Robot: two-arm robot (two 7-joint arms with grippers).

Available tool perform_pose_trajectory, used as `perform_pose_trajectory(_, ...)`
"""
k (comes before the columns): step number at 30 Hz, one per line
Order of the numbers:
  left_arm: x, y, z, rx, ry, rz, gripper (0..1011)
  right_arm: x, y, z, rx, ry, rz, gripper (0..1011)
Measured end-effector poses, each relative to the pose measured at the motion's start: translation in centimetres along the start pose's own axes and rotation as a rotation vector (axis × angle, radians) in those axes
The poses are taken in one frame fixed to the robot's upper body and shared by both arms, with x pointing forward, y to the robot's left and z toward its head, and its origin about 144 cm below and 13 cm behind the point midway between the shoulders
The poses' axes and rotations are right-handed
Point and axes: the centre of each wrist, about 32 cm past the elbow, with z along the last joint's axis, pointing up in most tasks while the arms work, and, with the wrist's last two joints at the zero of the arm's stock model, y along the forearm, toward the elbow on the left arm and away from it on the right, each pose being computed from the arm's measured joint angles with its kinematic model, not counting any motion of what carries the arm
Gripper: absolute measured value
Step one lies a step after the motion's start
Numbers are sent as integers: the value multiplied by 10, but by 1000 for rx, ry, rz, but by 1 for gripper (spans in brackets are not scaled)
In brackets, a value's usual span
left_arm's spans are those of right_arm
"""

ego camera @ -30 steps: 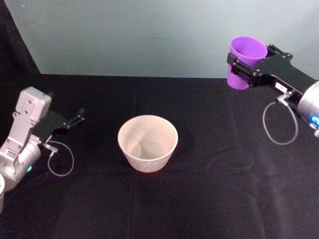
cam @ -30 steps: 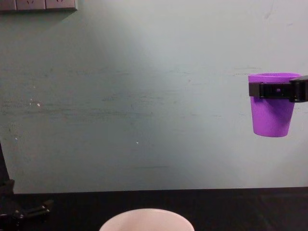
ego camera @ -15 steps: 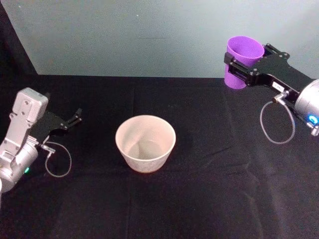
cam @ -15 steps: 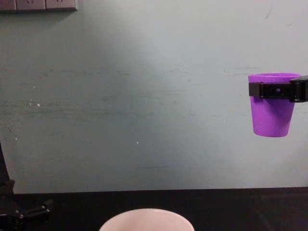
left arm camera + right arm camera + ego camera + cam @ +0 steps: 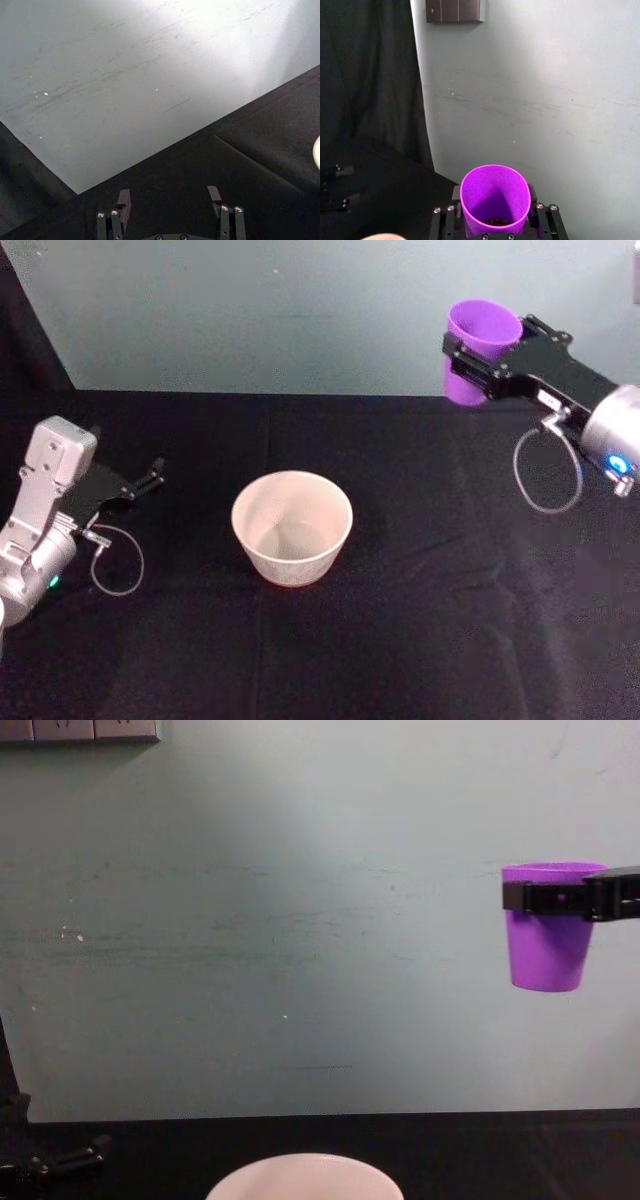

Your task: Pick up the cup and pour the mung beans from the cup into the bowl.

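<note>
The wide round pale pink bowl stands upright at the centre of the black-clothed table. The left gripper rests low at table left, jaws open and empty. The right gripper is clamped on the small bright purple plastic cup, upright, high above the table, beyond and right of the bowl. Dark beans lie at the cup's bottom.

Arms are silver-grey shells. The left gripper and right gripper are matte black with tiny silver screws. There's a thin grey cable loop at each wrist, plus a small teal light.
</note>
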Motion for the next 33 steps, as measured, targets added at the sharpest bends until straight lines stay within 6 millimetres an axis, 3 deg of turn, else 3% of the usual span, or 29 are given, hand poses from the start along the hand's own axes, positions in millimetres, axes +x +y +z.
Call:
perform_pose_trajectory(15, 0, 0, 0, 0, 0, 0, 1000, -5, 46, -11, -9, -65, 35, 732)
perform_pose_trajectory(24, 0, 0, 0, 0, 0, 0, 1000, -20, 65, -34, 6, -270, 78, 732)
perform_pose_trajectory(33, 0, 0, 0, 0, 0, 0, 1000, -31, 74, -43, -32, -462, 87, 732)
